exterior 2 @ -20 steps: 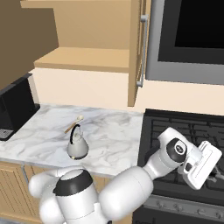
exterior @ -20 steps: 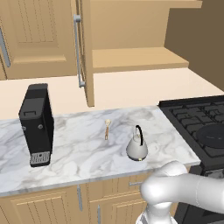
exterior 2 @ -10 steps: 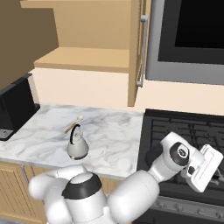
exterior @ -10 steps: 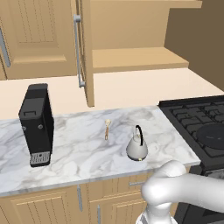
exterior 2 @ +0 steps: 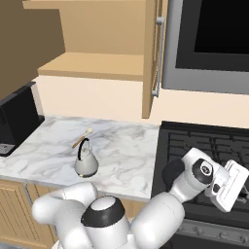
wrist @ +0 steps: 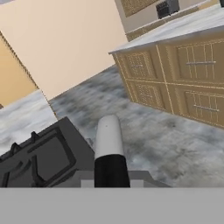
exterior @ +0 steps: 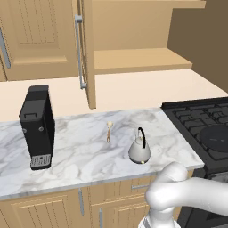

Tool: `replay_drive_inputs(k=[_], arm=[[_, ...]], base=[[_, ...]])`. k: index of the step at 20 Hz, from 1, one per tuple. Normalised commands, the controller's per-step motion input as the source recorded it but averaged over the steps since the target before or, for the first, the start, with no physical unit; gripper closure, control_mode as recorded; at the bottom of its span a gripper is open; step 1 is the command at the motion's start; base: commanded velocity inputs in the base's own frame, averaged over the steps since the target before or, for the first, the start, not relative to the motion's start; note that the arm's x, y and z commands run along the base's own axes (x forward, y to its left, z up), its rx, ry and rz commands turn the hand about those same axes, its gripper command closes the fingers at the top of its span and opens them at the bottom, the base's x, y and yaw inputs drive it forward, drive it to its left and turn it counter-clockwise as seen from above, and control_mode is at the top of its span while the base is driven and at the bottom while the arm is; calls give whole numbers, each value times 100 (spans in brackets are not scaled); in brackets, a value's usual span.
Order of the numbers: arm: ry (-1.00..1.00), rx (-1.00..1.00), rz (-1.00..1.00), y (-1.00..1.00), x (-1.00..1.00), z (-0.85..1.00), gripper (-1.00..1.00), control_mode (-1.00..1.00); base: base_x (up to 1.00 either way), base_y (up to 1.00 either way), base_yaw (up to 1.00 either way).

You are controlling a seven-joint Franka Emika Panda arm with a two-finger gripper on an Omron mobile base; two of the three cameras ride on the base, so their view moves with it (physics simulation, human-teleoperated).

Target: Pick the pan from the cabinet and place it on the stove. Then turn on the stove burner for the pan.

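On the stove, pan near fingers.

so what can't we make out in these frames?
- Pan: cut off by the right edge in the left base view; handle unseen.
- Stove knobs: settings too small to read in the right base view.
- Gripper: body cut off at the hand view's bottom.
- Small stick by the kettle: too small to identify.

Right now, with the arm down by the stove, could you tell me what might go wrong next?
1. The claw hangs shut at the front edge of the stove. I cannot tell which knob it faces, so it might light a burner away from the pan.
2. The arm's elbow sits close to the kettle; a wide swing could knock it.
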Motion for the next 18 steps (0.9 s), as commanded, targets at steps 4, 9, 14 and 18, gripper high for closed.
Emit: replay_drive_inputs(k=[4, 9, 14, 18], arm=[[13, -3, -5, 0, 35, -18, 100, -100], [15, -2, -4, 0, 24, -16, 100, -100], [15, -1, -1, 2, 11, -35, -100, -100], [10, 0, -1, 3, 2, -17, -100, -100]], base=[[0, 0, 0], [0, 0, 0], [0, 0, 0], [0, 0, 0]])
